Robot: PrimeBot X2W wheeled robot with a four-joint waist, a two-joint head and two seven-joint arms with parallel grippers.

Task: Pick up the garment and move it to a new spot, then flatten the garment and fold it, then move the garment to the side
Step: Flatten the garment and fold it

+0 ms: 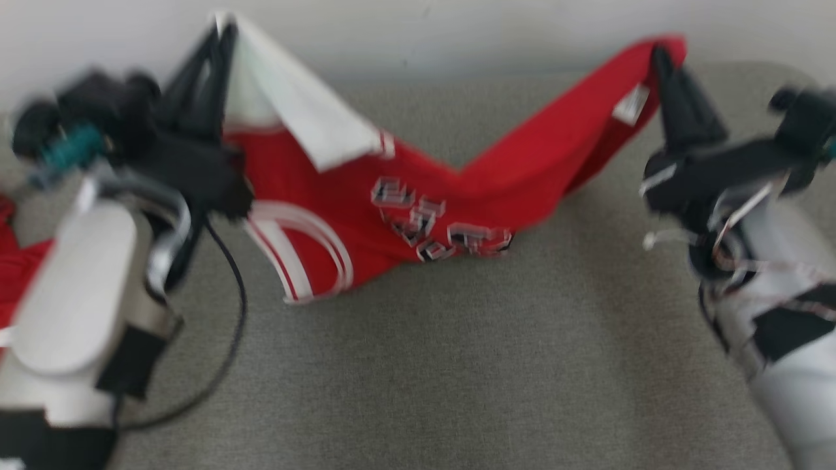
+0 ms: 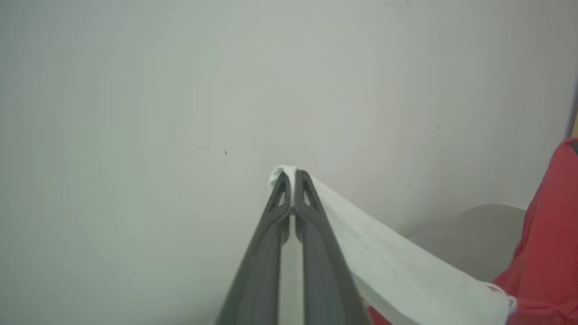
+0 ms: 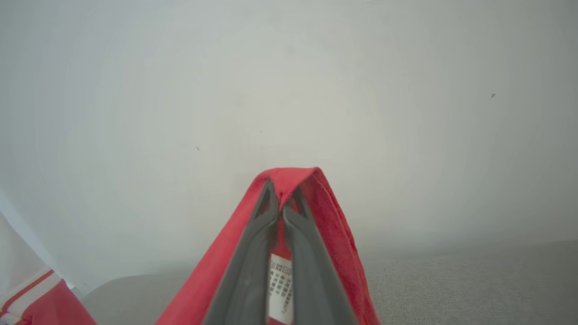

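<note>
Pinching the garment at 2 corners, I am holding it stretched between my arms above the grey surface. My left gripper is clamping fully shut on a white fold of it, and the cloth is wrapping over the fingertips. My right gripper is squeezing just as tightly on a red hem, with a printed label hanging between the 2 fingers. The garment is sagging in a shallow V, and its lowest part, near the raised lettering, is hanging at or just above the surface; blur is keeping me from telling which. A pale wall is standing close behind both grippers, while the broad stretch of surface is lying toward me. The garment is looking like smooth red knit with white striped bands, and the surface like coarse woven felt. My fingers are showing as matte dark wedges with triangular cut-outs near the tips. A black cable is looping down beside my left forearm, and more red cloth is lying at the left edge.
</note>
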